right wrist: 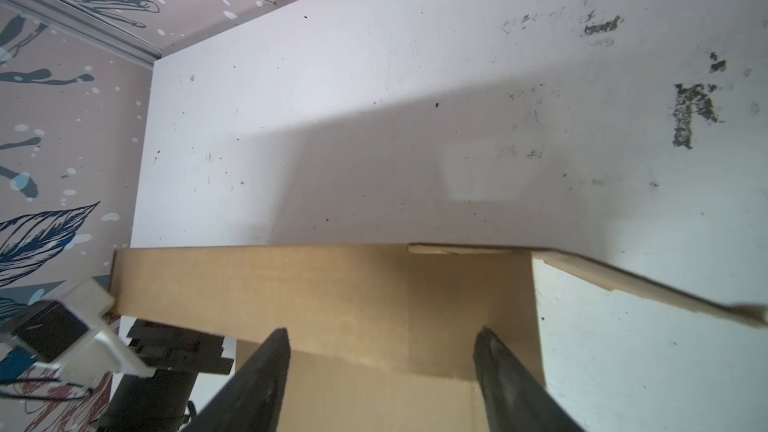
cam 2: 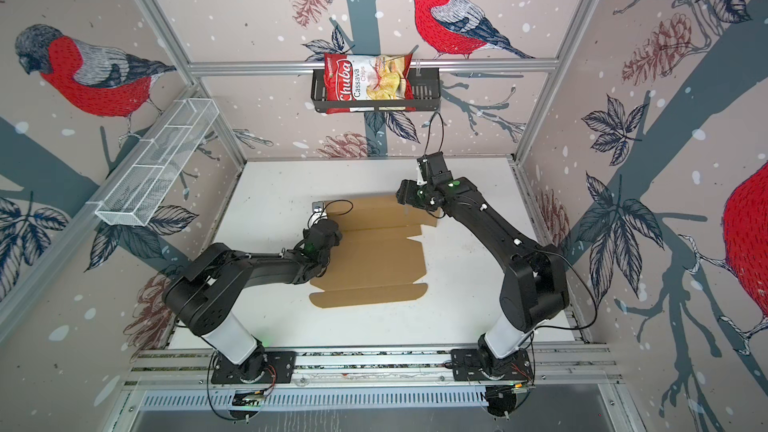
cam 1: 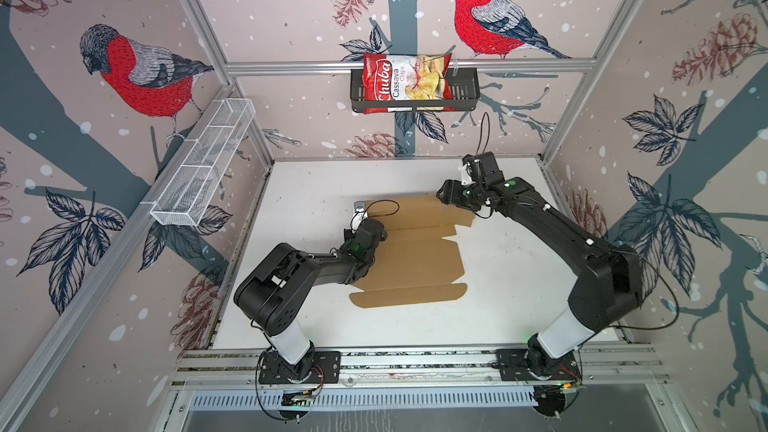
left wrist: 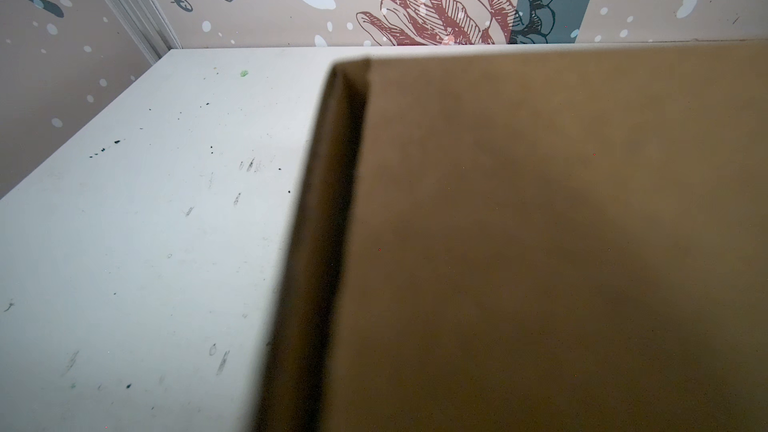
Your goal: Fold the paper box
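Brown corrugated board, unprinted, is what I have to work with: the paper box (cam 1: pixel 415 259) is a die-cut sheet near the middle of the white table (cam 1: pixel 519 284), mostly flat, and its long flap at 6 o'clock lies down on the surface in both top views. I judge the fold to be at an early step, raising the first walls. The strip along the sheet's 12 o'clock edge looks lifted, since in the right wrist view its top edge throws a shadow on the table beyond, and in the left wrist view board fills most of the lens with a narrow strip bent along a crease. The right gripper (right wrist: pixel 384 334) hangs over the sheet's 1 o'clock corner with its jaws wide apart, both fingers (right wrist: pixel 266 367) in front of that strip and, as far as I can see, clamping nothing. The left gripper (cam 1: pixel 368 234) sits at the 9 o'clock edge, closed tight; its fingertips are hidden in every view, so I cannot tell whether board is pinched between them. Next, I think, the right jaws must take or push the 12 o'clock strip over along its crease while the left side pins the sheet against sliding
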Motion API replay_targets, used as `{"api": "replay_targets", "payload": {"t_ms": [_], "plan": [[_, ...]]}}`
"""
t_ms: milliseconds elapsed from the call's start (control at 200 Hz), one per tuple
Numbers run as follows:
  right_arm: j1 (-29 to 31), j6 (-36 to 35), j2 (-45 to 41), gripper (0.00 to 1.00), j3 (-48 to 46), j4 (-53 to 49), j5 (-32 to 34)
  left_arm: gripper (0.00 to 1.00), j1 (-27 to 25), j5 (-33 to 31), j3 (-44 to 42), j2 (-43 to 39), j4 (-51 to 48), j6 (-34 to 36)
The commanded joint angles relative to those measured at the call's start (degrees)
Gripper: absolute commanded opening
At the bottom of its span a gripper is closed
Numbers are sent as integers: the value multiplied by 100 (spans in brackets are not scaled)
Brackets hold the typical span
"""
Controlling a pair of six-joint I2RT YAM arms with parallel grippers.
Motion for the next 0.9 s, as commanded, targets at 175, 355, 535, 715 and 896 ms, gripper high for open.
{"api": "replay_targets", "payload": {"t_ms": [175,355,535,715,896], "plan": [[170,183,359,65,-161,397,-359,0,-18,-12,3,7,-391,271],[146,210,420,59,-154,547,-357,0,-19,-11,-12,0,-413,273],[62,178,464,45,-252,620,-451,0,-15,10,12,5,-415,281],[24,-58,407,57,-166,420,-345,0,-20,-58,-16,88,-383,288],[-12,-625,198,69,97,-179,106,0,-20,-108,-121,85,-309,260]]}}
